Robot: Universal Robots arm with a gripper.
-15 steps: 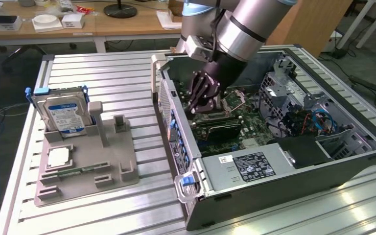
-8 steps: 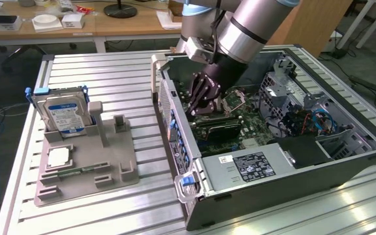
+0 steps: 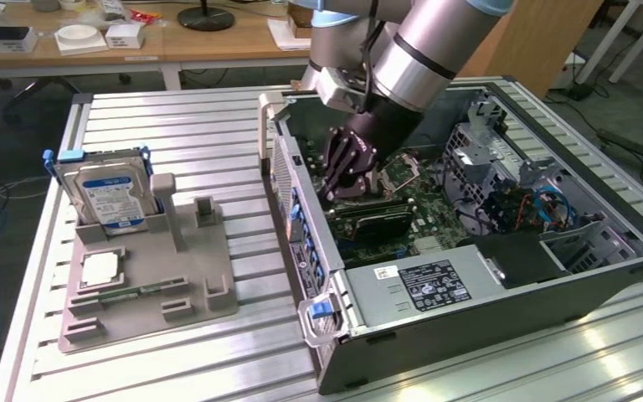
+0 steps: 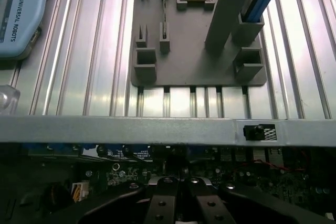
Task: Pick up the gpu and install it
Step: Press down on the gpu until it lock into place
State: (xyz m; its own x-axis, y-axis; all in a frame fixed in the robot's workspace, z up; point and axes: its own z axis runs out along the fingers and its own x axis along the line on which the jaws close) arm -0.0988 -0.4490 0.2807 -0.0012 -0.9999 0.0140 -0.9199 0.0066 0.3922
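Black metal fingers (image 4: 160, 205), two of them, are pressing flat against each other, clenched tight, and I am seeing nothing caught between them. They are hanging from the gripper (image 3: 338, 194), a dark, blocky head that is reaching down into the open computer case (image 3: 467, 335). Behind it the arm (image 3: 422, 50) is rising in smooth silver and black cylinders.

Just on the near side of the fingertips the gpu (image 3: 375, 219) is sitting on the motherboard (image 3: 439, 226). It is one thin, flat, dark card, standing on its long edge among the green board's small parts. Whether the fingertips are touching it, I am not able to tell.

Around them the case is lying on its side, a grey sheet-metal box with a perforated wall. A boxy silver power supply (image 3: 428, 285) with one dark label is filling its near end, and blue cables (image 3: 545, 205) are curling at the exterior view's right.

Well apart, toward the exterior view's left, one matte grey plastic tray (image 3: 204, 276) with raised slots is resting on the ribbed aluminium table (image 3: 165, 126). It is holding one thick silver hard drive (image 3: 104, 193) standing upright, one square pale chip (image 3: 98, 268) and one narrow green memory stick (image 3: 131, 293) standing on its long edge.
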